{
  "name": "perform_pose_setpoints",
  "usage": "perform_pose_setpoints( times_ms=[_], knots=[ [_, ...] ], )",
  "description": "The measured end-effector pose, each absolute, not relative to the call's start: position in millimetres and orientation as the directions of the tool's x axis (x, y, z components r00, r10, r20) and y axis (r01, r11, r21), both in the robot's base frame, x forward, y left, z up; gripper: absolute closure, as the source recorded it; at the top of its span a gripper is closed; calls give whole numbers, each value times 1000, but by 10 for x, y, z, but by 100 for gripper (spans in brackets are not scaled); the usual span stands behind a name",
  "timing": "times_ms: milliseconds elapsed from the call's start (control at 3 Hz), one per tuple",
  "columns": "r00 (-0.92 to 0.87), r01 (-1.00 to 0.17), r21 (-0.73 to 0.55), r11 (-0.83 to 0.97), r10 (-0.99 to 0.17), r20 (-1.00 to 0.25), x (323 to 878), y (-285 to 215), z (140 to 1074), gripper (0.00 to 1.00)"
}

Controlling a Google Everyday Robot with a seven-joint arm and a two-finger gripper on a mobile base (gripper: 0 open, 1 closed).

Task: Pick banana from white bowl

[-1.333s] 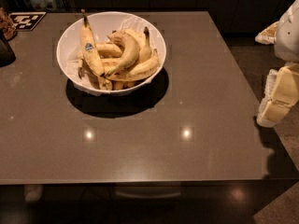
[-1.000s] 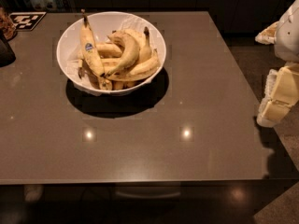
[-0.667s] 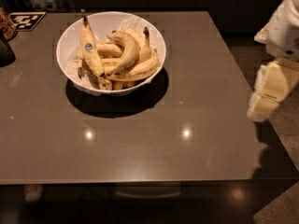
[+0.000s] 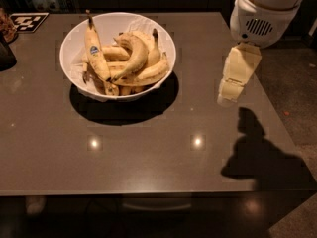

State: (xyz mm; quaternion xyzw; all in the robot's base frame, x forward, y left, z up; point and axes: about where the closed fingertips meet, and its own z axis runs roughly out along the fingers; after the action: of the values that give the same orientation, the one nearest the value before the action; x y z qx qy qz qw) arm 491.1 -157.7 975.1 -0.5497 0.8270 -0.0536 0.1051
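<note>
Several bananas [image 4: 95, 51] heaped in white bowl [image 4: 124, 94], far left on tabletop [image 4: 148, 162], curved banana [image 4: 135, 54] uppermost. Well apart to right, gripper [image 4: 227, 98] above tabletop edge; open or closed, cannot tell.

banana [image 4: 134, 56] in white bowl [image 4: 69, 42], rear left on table [image 4: 148, 157], gripper [image 4: 227, 99] above table's right side

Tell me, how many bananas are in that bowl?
At least 6, all in the white bowl: a stickered banana against the left rim, a long curved banana on top, the rest around and under it. More may be hidden. The gripper hangs right of the bowl.
</note>
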Motion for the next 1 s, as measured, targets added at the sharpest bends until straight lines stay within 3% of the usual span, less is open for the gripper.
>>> perform_pose_setpoints(
  times_ms=[1000],
  knots=[
    [-381, -891, -182, 417, -902, -200, 5475, -560, 9992, 0]
  ],
)
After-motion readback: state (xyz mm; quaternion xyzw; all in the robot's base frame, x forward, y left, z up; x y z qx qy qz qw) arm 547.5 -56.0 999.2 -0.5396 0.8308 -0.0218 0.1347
